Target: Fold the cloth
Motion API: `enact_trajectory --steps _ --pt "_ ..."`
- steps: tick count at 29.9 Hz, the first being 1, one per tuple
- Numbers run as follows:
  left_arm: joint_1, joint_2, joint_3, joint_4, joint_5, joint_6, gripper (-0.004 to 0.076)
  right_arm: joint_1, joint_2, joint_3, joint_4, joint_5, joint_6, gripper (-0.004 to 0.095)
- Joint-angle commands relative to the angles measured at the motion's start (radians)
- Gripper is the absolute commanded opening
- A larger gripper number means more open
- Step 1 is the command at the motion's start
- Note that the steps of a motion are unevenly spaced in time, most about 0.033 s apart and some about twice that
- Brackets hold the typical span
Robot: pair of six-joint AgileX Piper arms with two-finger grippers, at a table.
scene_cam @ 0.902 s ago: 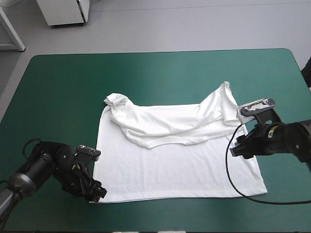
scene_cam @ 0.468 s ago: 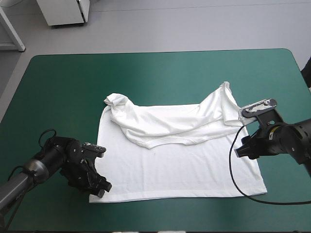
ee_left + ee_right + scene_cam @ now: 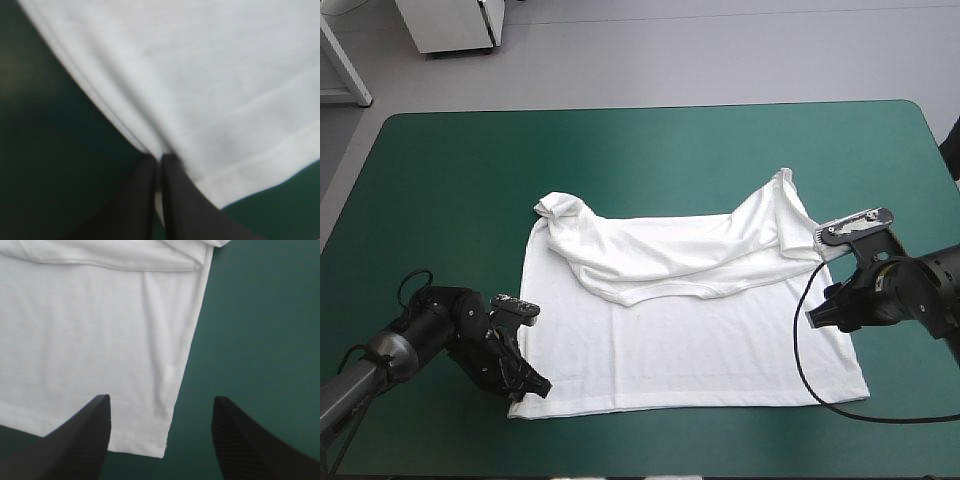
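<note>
Now left hand (image 3: 531, 389) pinching T-shirt (image 3: 690, 340) corner; right hand (image 3: 817, 314) spread.

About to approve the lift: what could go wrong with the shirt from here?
1. Only the left gripper is shut on the T-shirt, at its near left corner; the right gripper is open, so lifting now would likely skew it.
2. The right gripper is over the side edge, apart from the near right corner; gripping there may leave that corner drooping.

Left pincer (image 3: 159, 160): low down, fingers squeezed together on the T-shirt (image 3: 700, 340).
Right pincer (image 3: 161, 401): high up, fingers standing wide apart.
</note>
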Motion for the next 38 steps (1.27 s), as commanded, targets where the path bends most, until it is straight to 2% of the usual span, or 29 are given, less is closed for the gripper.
enact_trajectory --steps 1,6,10,20,24,30,35,38 --pt "-0.052 0.028 0.055 -0.121 -0.011 0.017 0.0011 0.004 -0.014 -0.026 -0.026 -0.015 0.004 0.0550" --pt "-0.202 0.028 0.059 -0.119 -0.029 -0.040 0.0008 0.004 -0.016 -0.026 -0.034 -0.010 0.008 0.0550" --pt "-0.286 0.028 0.059 -0.116 -0.058 -0.083 -0.0022 0.006 -0.018 -0.026 -0.045 -0.010 0.011 0.0550" --pt "-0.290 0.026 0.037 -0.080 0.016 -0.082 -0.0022 0.006 0.013 0.062 -0.100 -0.010 0.023 0.0550" --pt "-0.290 -0.005 -0.019 -0.036 0.035 -0.082 -0.0022 0.006 0.056 0.163 -0.093 -0.019 0.023 0.0570" --pt "-0.286 -0.037 -0.096 0.008 0.086 -0.083 -0.0022 0.003 0.112 0.222 -0.004 -0.031 0.019 0.0576" --pt "-0.286 -0.045 -0.113 0.037 0.101 -0.094 -0.0022 -0.003 0.116 0.266 -0.052 -0.026 0.026 0.0586" --pt "-0.286 -0.051 -0.113 0.039 0.099 -0.094 -0.0022 -0.034 0.116 0.304 -0.032 -0.029 0.031 0.0591"
